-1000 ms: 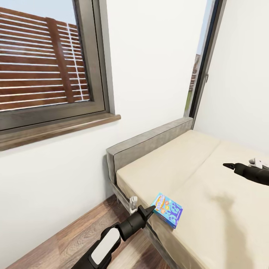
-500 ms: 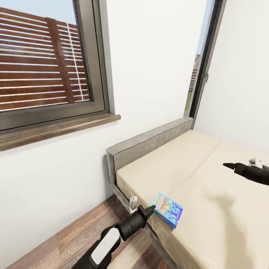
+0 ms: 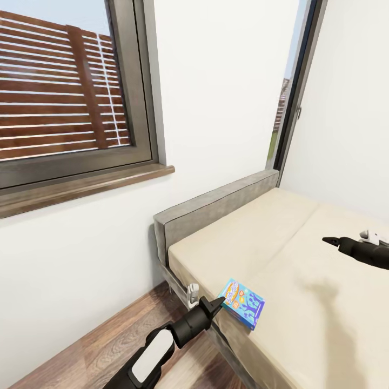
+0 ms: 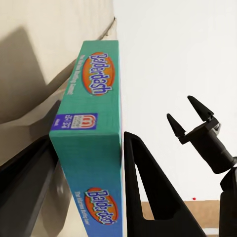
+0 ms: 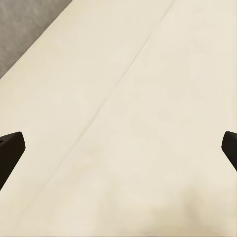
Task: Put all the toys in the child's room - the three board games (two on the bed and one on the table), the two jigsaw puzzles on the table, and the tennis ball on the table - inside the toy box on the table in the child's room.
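Head view: the small blue board game lies flat at the near corner of the bed, close to the mattress edge. The left gripper has its tips right at the box's near edge; contact looks likely, not certain. The right gripper hovers above the bare mattress, well apart from the box.

Left wrist view: a dark finger sits on either side of the box's narrow teal "Balderdash" edge, straddling it; whether the jaws are clamped is unclear.

Right wrist view: two fingertips spread wide apart, so open, nothing between them, mattress below.

Judgement: light, stiff cardboard with a smooth printed skin that may slip. Pinch across the thin side, deep, near the middle.
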Controlling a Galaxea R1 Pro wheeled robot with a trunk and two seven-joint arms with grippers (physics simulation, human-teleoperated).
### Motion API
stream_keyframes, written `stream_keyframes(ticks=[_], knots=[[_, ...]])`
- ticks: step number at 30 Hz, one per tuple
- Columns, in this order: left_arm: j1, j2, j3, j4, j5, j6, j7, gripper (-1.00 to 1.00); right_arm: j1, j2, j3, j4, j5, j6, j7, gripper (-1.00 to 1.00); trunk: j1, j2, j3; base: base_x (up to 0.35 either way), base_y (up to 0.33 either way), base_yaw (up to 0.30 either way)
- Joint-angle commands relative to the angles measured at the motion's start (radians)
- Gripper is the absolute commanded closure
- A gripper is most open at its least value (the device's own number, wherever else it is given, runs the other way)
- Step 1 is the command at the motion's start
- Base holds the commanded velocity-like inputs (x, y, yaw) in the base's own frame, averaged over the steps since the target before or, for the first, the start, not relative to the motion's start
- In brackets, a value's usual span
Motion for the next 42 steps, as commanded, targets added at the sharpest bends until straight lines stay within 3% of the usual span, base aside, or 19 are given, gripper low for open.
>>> stream_keyframes(ticks=[1,14,23,27,32,33,34,42], knots=[[-0.001,0.000,-0.001,0.001,0.011,0.007,-0.001,1.00,0.001,0.000,-0.001,-0.001,-0.002,0.005,0.001,-1.00,0.000,0.000,-0.001,0.000,0.000,0.000],[-0.001,0.000,-0.002,-0.001,0.006,0.007,-0.007,1.00,0.008,0.000,-0.001,-0.011,-0.003,0.005,0.004,-1.00,0.000,0.000,-0.001,0.000,0.000,0.000],[-0.002,0.000,-0.014,-0.048,-0.014,0.005,-0.002,1.00,0.049,-0.001,0.001,-0.042,-0.005,0.005,0.009,-1.00,0.000,0.000,-0.001,0.000,0.000,0.000],[-0.003,-0.001,-0.044,-0.079,-0.041,0.005,0.003,1.00,0.061,0.000,0.002,-0.062,-0.005,0.005,0.010,-1.00,0.000,0.000,-0.001,0.000,0.000,0.000],[-0.004,0.000,-0.152,-0.213,-0.137,0.005,0.064,1.00,0.100,0.000,0.003,-0.127,-0.008,0.005,0.011,-1.00,0.000,0.000,-0.001,0.000,0.000,0.000],[-0.004,0.000,-0.152,-0.213,-0.137,0.005,0.064,1.00,0.100,0.000,0.003,-0.127,-0.008,0.005,0.011,-1.00,0.000,0.000,-0.001,0.000,0.000,0.000],[-0.003,0.003,-0.195,-0.289,-0.178,0.007,0.171,1.00,0.141,0.001,0.003,-0.186,-0.012,0.005,0.013,-1.00,0.000,0.000,-0.001,0.000,0.000,0.000],[0.015,0.036,-0.207,-0.328,-0.180,0.010,0.258,1.00,0.174,0.007,0.016,-0.225,-0.014,0.005,0.012,-1.00,0.000,0.000,-0.001,0.000,0.000,0.000]])
